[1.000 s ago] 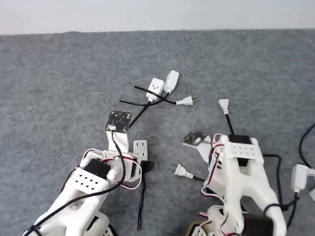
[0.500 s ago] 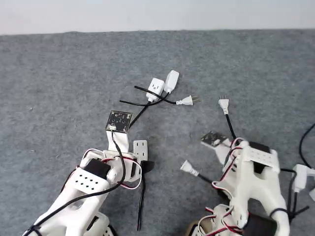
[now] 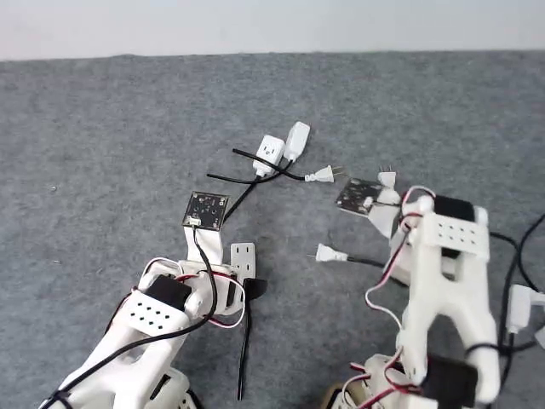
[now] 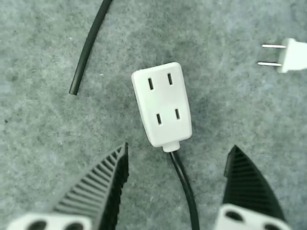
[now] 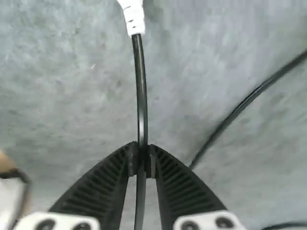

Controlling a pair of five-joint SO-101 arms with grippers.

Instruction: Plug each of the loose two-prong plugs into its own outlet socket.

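Overhead, your right arm (image 3: pixel 443 281) holds out a white two-prong plug (image 3: pixel 328 253) on a black cord (image 3: pixel 366 262), with the grip tucked under the wrist. The right wrist view settles it: the right hand (image 5: pixel 141 153) is clenched on that smooth round cord, ribbed black fingers (image 5: pixel 110 177) pinching a little behind the plug. Your left hand (image 4: pixel 180 148) hangs released over a glossy, rounded white outlet block (image 4: pixel 162 103) lying flat on the fuzzy grey bench (image 4: pixel 48 134).

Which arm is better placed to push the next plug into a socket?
Right. The right gripper is shut on the black cord of a white two-prong plug, so it can likely steer that plug. The left gripper is open above the outlet block, holding nothing.
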